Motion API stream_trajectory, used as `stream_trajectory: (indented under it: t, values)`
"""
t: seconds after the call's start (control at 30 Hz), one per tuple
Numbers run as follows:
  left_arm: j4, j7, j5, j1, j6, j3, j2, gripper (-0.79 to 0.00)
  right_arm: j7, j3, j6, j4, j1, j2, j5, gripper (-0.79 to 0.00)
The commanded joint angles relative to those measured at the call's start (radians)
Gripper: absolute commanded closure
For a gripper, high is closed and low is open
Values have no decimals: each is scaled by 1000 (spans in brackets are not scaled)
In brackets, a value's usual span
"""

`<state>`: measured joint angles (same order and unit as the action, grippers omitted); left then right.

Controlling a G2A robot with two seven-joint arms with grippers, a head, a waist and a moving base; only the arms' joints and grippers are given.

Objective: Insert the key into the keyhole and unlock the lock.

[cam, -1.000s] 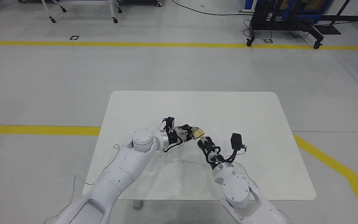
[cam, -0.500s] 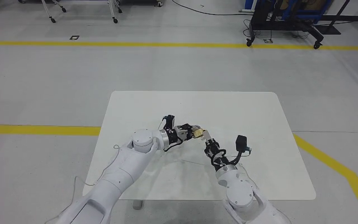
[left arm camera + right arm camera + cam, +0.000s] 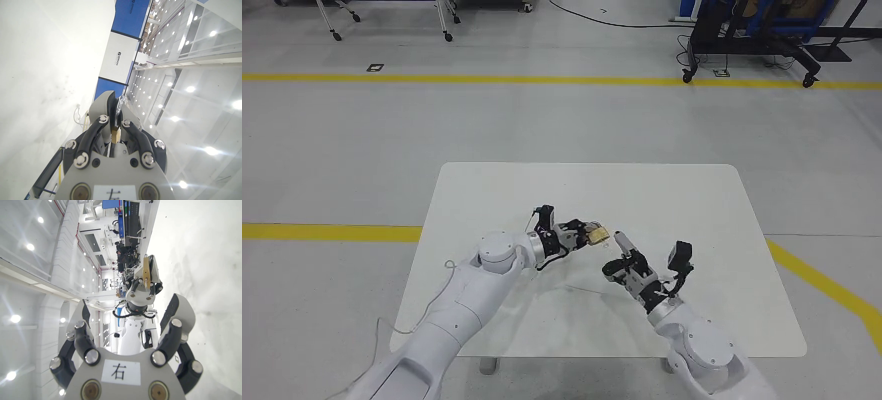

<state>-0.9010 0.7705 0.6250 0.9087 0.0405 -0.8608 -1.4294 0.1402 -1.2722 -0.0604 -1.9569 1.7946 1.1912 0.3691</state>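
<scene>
Top view: left gripper grips lock above table, right gripper nearby

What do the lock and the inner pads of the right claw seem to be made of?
The lock looks like brass: yellow metal with a soft shine. The pads of the right claw look like black rubber, matt and ribbed, though plastic is possible.
</scene>
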Motion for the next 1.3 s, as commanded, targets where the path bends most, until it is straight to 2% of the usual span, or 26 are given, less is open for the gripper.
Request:
stream_trajectory:
  t: [0.0,0.23,0.33,0.43,1.0,1.13,1.2,1.27]
  values:
    - [6,1,23,-1,37,-6,-2,0,57,-29,10,-6,15,-5,20,0]
    - [23,75,175,-1,163,-39,-10,0,134,-18,131,27,-11,-3,13,0]
    - [32,100,208,-3,192,-47,-13,0,119,7,242,76,-39,3,-23,0]
    - [38,110,217,-6,201,-49,-14,0,98,40,303,116,-61,11,-47,0]
    - [44,132,188,-8,205,-49,-17,0,8,107,298,228,-150,37,-56,0]
    - [31,146,167,-6,148,-53,-15,0,19,95,320,207,-123,36,-35,0]
    - [24,146,148,-3,98,-56,-14,0,61,69,327,183,-96,31,9,-197]
    - [16,145,127,0,56,-56,-13,0,114,31,325,163,-66,25,59,-237]
